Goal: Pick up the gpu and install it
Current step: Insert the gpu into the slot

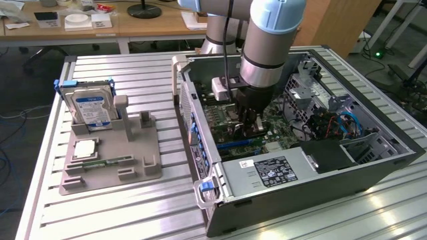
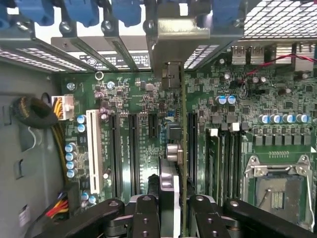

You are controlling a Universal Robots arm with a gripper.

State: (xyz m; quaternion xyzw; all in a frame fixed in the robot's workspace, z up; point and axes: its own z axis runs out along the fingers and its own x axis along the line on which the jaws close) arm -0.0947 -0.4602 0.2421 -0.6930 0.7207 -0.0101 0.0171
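gpu (image 2: 182,148): one thin green card, seen edge-on in the wrist view, upright between the pincer's fingers, its silvery bracket (image 2: 171,42) at the far end against the case's rear slot openings.
pincer (image 2: 171,210): one, closed on the gpu; two dark fingers (image 2: 146,215) press the card from either side. In the exterior view the pincer (image 1: 252,131) sits low inside the computer case, over the motherboard.
motherboard (image 2: 223,129): one green board directly beneath the pincer; several long dark expansion slots run parallel to the held card, and one white slot (image 2: 93,151) lies further off to one side.
processor socket (image 2: 275,191): one, metal-framed, beside the pincer on the side away from the white slot.
blue slot clips (image 2: 84,12): several in a row beyond the bracket, at the case's rear wall.
computer case (image 1: 400,150): one, lying open on the slatted metal table (image 1: 120,210), around the pincer.
power supply (image 1: 267,172): one, labelled, in the case, nearer the camera than the pincer.
grey holder tray (image 1: 133,167): one, on the table well apart from the pincer, toward the exterior view's left.
hard drive (image 1: 91,107): one, silver with a blue-white label, upright in the tray.
processor chip (image 1: 85,149): one, flat in the tray.
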